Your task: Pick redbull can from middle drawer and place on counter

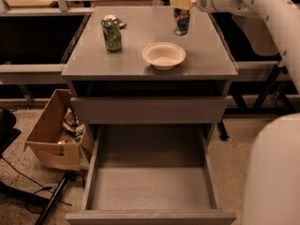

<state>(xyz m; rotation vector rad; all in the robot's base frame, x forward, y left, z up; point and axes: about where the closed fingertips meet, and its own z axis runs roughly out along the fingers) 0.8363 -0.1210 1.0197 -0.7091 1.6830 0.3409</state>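
The open drawer [150, 191] at lower centre holds nothing. The can [181, 25] is held above the upper right of the surface [140, 69], with the gripper [182, 6] over its top. The gripper is clamped. Judged remaining: release and withdrawal.

Here's the redbull can [181, 22]: slim, blue and silver, held up near the far right corner of the counter [140, 71]. The gripper [183, 1] sits right at the can's top. The counter is smooth grey and a touch glossy. Below it, the middle drawer [150, 191] is out wide towards the front edge, plain grey floor and low side walls in full view.
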